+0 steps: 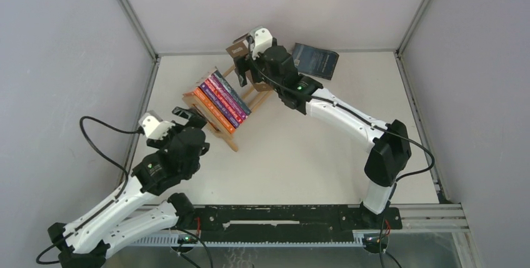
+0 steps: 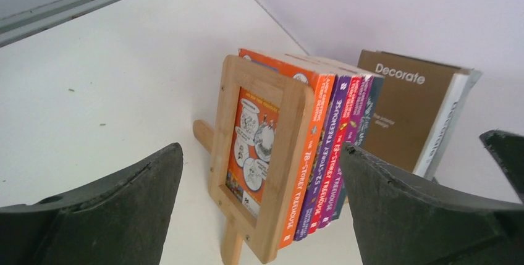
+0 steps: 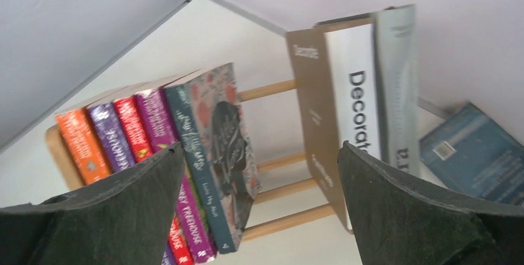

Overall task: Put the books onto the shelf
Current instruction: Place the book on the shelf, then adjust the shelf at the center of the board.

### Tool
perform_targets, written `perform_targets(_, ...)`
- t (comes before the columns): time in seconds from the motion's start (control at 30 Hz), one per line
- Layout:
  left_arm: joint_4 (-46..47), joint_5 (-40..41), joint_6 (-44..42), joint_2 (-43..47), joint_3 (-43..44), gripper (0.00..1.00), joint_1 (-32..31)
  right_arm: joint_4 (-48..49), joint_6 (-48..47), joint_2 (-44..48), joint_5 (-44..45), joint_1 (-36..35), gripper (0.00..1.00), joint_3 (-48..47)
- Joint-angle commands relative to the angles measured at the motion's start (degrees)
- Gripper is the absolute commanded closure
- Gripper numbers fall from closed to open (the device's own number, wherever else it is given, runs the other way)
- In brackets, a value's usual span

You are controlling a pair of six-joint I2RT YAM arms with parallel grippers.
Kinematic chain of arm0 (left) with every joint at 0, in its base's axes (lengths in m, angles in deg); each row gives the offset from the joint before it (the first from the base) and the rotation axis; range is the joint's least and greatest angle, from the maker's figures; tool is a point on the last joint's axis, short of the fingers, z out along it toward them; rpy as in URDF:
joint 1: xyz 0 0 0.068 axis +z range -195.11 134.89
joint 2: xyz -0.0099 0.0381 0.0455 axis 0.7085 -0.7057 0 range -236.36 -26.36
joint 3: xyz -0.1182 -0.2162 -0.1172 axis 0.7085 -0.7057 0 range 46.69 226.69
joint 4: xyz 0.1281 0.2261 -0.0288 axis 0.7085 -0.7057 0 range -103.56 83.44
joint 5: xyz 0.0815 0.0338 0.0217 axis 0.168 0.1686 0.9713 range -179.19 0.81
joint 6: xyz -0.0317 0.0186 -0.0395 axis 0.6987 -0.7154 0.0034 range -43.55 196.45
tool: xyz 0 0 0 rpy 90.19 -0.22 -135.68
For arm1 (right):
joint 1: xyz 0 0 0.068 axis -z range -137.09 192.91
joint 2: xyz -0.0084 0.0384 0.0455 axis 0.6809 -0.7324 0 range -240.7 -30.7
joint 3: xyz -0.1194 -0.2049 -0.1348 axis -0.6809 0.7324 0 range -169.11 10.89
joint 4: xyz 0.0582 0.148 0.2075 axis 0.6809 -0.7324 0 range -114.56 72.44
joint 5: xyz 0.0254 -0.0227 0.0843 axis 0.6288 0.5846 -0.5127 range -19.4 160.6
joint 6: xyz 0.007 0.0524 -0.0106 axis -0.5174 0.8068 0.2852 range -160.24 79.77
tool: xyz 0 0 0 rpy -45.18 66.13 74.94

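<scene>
Currently my left fingers [image 2: 111, 203] and right fingers [image 3: 408, 209] stand open, empty. Colourful paperbacks [image 3: 154, 123] lean in the slatted wooden shelf [image 2: 269, 75]; the thick brown book [image 3: 312, 123] stands at its end with only a grey book beside it, so a nudge could topple it. A dark blue book [image 3: 476, 154] lies beyond.

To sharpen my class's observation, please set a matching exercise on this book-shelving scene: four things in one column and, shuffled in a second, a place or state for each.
Column 1
1. orange paperback
2. brown Decorate book
3. dark blue book
4. left gripper

Column 2
A. lies flat on the table, off the shelf
B. open, facing the shelf's wooden end frame
C. first in the row, against that end frame
D. stands upright, apart from the paperback row

Pairs: 1-C; 2-D; 3-A; 4-B
</scene>
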Motion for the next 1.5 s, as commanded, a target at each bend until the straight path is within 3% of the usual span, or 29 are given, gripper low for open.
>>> perform_targets(0.0,9.0,-4.0,-7.3,2.6,-1.8,0.0,3.0,4.3,2.2,3.6,8.3,1.9,0.01,0.5)
perform_targets(0.07,10.6,-5.5,-8.6,3.1,-2.4,0.0,3.9,2.3,4.6,3.6,7.6,4.3,0.1,-0.8)
perform_targets(0.1,10.8,-5.6,-9.0,3.1,-2.4,0.0,3.9,1.2,6.2,3.5,7.4,5.7,0.2,-1.4)
perform_targets(0.13,11.0,-5.9,-9.4,3.2,-2.4,0.0,4.0,0.1,8.3,3.6,6.5,7.5,0.34,-1.6)
perform_targets(0.2,11.0,-6.5,-10.0,3.2,-2.0,0.04,4.0,-2.0,14.5,3.9,4.6,11.7,0.75,-1.6)
perform_targets(0.23,11.2,-6.8,-10.4,3.0,-1.7,0.06,4.0,-2.6,18.6,3.8,3.8,14.2,0.91,-1.2)
perform_targets(0.27,11.6,-7.0,-11.1,2.9,-1.6,0.08,4.0,-2.8,23.2,3.5,2.3,16.5,1.0,-0.6)
perform_targets(0.43,13.6,-7.4,-14.3,1.7,-0.6,0.09,4.1,2.6,31.9,-1.3,-4.7,25.3,1.0,2.0)
perform_targets(0.8,14.3,-10.4,-15.6,0.0,-0.5,0.11,4.2,11.8,44.9,-19.9,-15.6,32.5,1.0,-4.5)
perform_targets(1.13,17.2,-14.5,-16.6,-4.7,-0.9,0.12,7.0,12.2,54.0,-34.4,-21.4,32.7,1.0,-17.9)
perform_targets(1.47,20.0,-20.3,-22.4,-4.4,-1.1,0.13,9.6,15.4,62.6,-38.8,-20.4,29.1,1.0,-19.6)
